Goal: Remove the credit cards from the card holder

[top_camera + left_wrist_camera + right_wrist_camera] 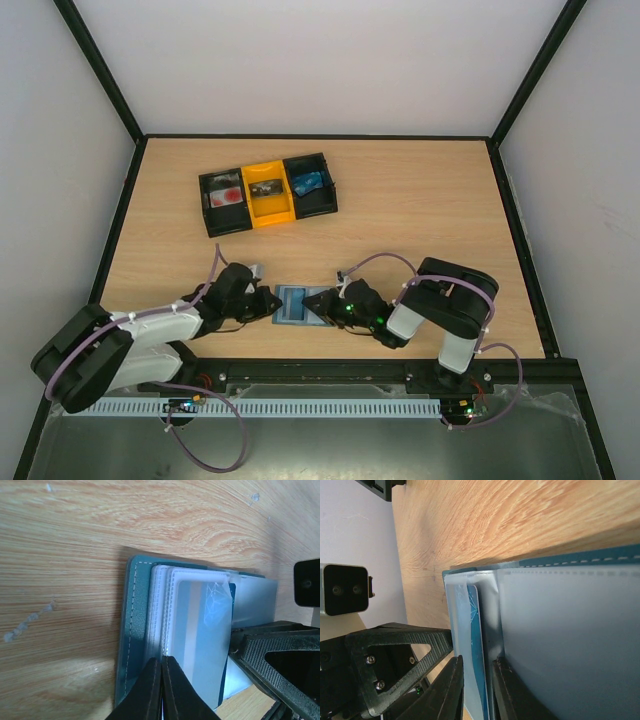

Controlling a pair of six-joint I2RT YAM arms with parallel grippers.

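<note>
You'll see a black-and-yellow three-compartment tray [272, 219], small items inside, upper left of centre on the wooden table [420, 210].

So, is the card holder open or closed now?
Open: the card holder lies flat on the table with its clear sleeves exposed, and a blue card shows through one sleeve.

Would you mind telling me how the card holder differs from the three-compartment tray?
The card holder is slate blue and smaller; the tray is black and yellow and larger. The holder lies open showing clear sleeves and a blue card; the tray has three open compartments, farther back. Both rest on the wooden table.
</note>
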